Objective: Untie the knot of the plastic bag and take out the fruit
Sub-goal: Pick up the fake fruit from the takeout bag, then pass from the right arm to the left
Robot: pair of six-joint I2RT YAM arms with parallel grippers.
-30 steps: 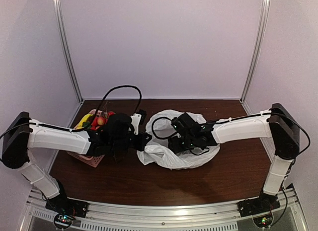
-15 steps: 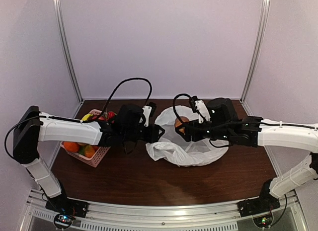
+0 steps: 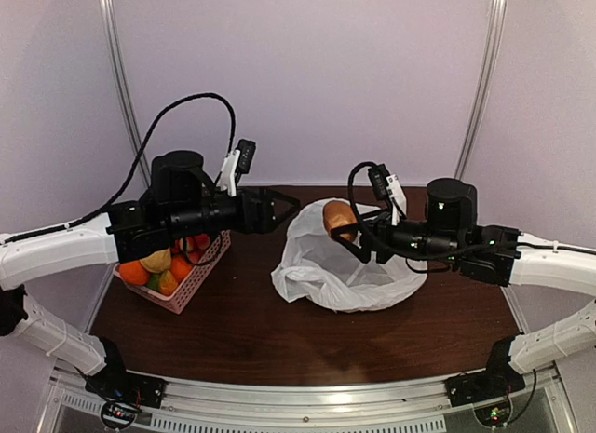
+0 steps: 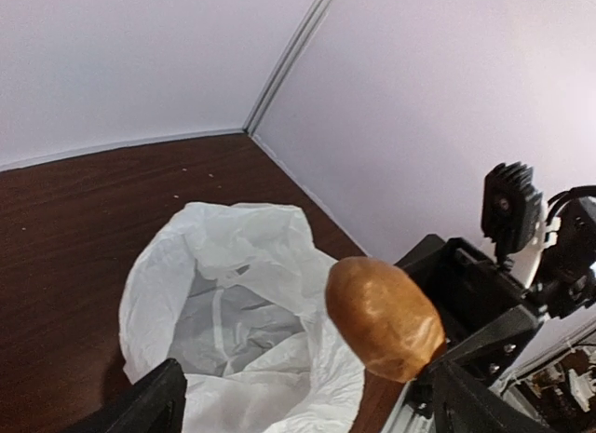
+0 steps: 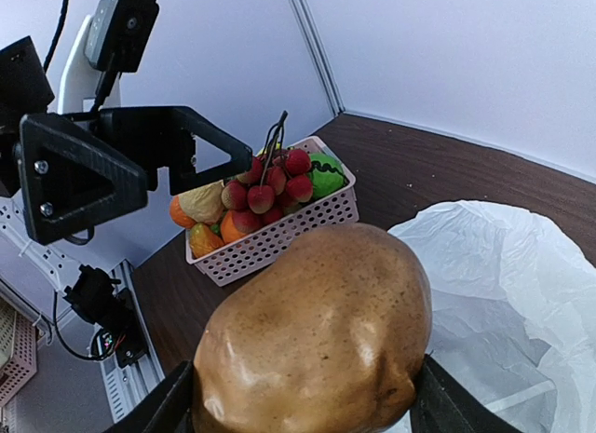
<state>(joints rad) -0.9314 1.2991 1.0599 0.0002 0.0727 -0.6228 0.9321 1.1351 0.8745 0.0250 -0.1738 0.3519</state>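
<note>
The white plastic bag [image 3: 346,277] lies crumpled on the brown table with its mouth wide open [image 4: 223,307]. The knot is out of view. My right gripper [image 3: 345,232] is shut on a brown, speckled, oval fruit [image 3: 339,216], which it holds in the air above the bag's far rim. That fruit fills the right wrist view [image 5: 317,335] and hangs to the right in the left wrist view [image 4: 384,317]. My left gripper [image 3: 282,209] hovers left of the bag, raised off the table, open and holding nothing [image 4: 307,419].
A pink basket [image 3: 193,277] with oranges, red berries and other fruit [image 5: 270,186] stands at the left, under my left arm. White walls close in the back and both sides. Cables loop over both wrists.
My left gripper has opened, let go of the bag's edge and risen. My right gripper has lifted the brown fruit out of the bag and higher.
</note>
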